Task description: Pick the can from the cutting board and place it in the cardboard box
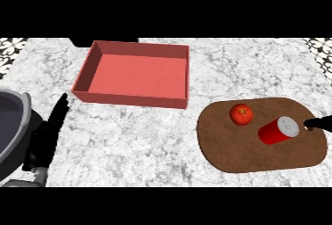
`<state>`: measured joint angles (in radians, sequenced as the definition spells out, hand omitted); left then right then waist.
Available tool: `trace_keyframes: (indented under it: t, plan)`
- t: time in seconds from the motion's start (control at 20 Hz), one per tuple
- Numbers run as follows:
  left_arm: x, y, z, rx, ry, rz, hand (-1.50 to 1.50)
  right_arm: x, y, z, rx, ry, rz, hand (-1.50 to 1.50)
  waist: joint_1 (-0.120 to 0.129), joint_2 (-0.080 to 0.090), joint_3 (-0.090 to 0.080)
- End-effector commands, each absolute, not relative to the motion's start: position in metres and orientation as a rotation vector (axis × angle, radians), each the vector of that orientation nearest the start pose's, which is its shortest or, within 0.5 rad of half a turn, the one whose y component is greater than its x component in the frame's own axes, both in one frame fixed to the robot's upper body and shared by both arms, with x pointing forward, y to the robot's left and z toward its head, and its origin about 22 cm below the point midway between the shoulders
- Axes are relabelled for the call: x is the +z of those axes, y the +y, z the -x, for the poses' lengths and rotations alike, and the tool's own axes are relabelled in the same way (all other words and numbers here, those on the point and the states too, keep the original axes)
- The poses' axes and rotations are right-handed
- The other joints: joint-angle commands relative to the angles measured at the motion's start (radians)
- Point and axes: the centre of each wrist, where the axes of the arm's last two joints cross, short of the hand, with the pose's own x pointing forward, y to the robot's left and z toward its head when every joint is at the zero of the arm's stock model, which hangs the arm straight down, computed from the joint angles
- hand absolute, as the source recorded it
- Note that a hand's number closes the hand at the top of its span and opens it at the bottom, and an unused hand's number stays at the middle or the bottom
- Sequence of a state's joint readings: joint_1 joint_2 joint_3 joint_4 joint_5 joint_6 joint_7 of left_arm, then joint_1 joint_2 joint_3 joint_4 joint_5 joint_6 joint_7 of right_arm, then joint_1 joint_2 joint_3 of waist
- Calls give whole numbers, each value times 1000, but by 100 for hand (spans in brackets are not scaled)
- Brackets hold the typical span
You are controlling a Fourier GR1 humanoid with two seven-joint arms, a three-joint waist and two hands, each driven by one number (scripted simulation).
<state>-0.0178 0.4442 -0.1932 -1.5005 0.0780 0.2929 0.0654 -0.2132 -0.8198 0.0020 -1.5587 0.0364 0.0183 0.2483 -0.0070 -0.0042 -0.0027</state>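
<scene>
A red can (pixel 277 130) with a silver lid stands upright on the brown cutting board (pixel 253 154), at the board's right part. Only the black fingertips of my right hand (pixel 319 122) show at the view's right edge, just right of the can's lid and almost touching it. The reddish open box (pixel 135 74) stands at the upper left of the counter with nothing inside. My left hand (pixel 47 132) rests at the left edge, fingers straight and pointing up, far from the can.
A red tomato-like fruit (pixel 241 114) sits on the board just left of the can. A dark round pot or sink (pixel 12 127) fills the left edge beside my left hand. Marbled counter lies between box and board.
</scene>
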Motion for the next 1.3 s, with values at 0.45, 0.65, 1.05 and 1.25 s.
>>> trace_keyframes:
  t: [0.45,0.65,1.05,1.25]
  plan:
    - [3,287,-230,-204,-1440,-366,0,206,-309,-271,1058,-892,604,-150,11,0,1]
    - [12,297,-223,-206,-1448,-373,0,189,-302,-296,1012,-832,644,-150,26,5,2]
    - [4,283,-232,-199,-1443,-350,0,167,-297,-294,1009,-772,688,-150,15,5,3]
    - [13,291,-245,-200,-1448,-373,0,163,-288,-281,1009,-734,693,-150,10,4,2]
